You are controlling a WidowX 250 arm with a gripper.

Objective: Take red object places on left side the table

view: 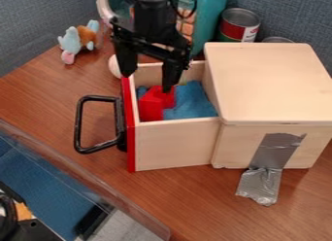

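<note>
The black two-finger gripper [147, 83] hangs over the opened drawer, its claw pointing down and its two fingers spread wide, with a broad gap between them and nothing pinched there. The finger on the view's left ends near the drawer's red front panel [128, 138]; the other reaches over the inside, its tip overlapping the top of the red, blocky object [152, 104] in this view. Whether that tip touches the object I cannot tell.

The red object lies in the light wooden drawer [175, 143], close behind the front panel, with a crumpled blue cloth [191, 101] beside it toward the pale wooden cabinet [269, 82]. The drawer walls rise around both, so room for the claw is bounded there — front panel on one side, cabinet on the other, side walls between.

A black looped handle [79, 123] juts from the front panel over the brown wooden table [39, 101], whose surface runs on past it to the slanting near edge at lower left. A small blue-and-brown plush toy [77, 41] sits near the back edge at upper left. Behind the arm stands a teal plastic item [210, 14] — just beside it, a red-and-white can [239, 26]. Silver tape [272, 155] runs down the cabinet onto the table.
</note>
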